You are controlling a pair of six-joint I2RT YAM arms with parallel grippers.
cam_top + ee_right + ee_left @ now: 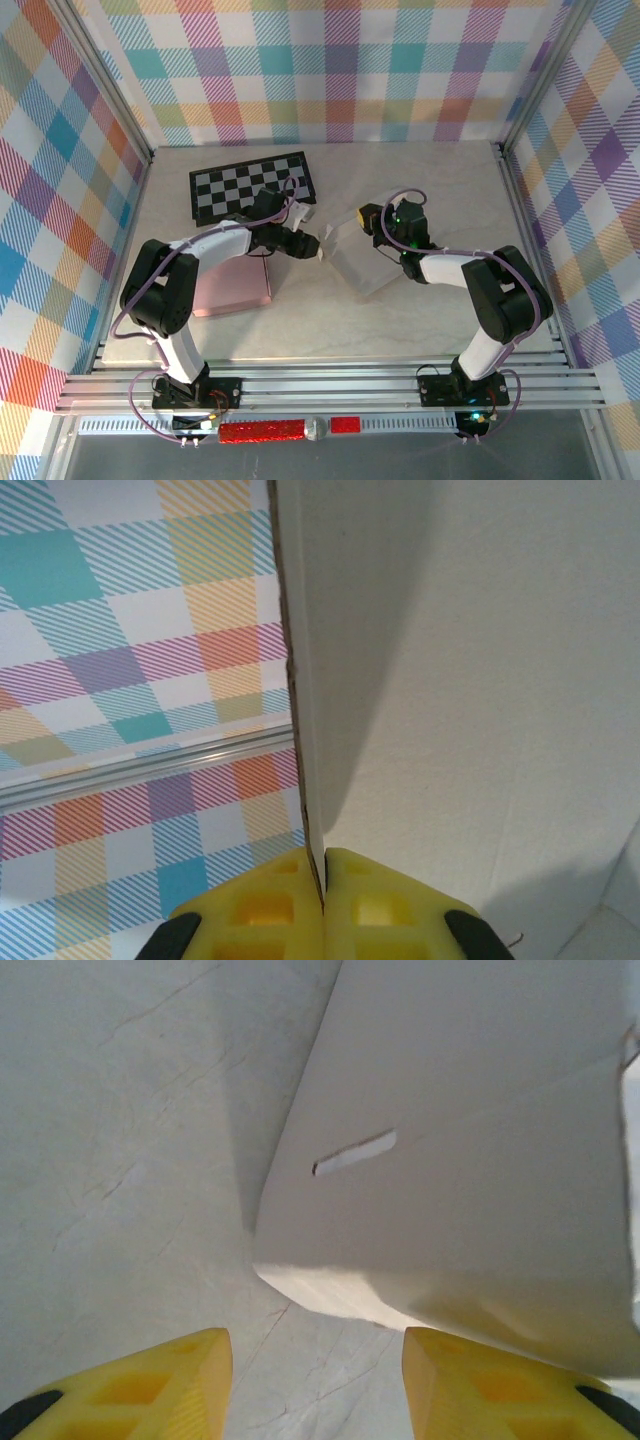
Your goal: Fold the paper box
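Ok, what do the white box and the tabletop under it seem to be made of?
The paper box looks like thin matte white card: a die-cut slot in one panel, and a brownish cut edge in the right wrist view. The table looks like smooth pale stone or stone-look laminate, with faint dark veins.

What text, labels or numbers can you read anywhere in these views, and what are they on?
None: no readable text in any view.
paper box: plain white, with just a cut slot.
checkered board: squares only, no lettering.
red strips on the front rail: too small to tell whether they carry any marking.
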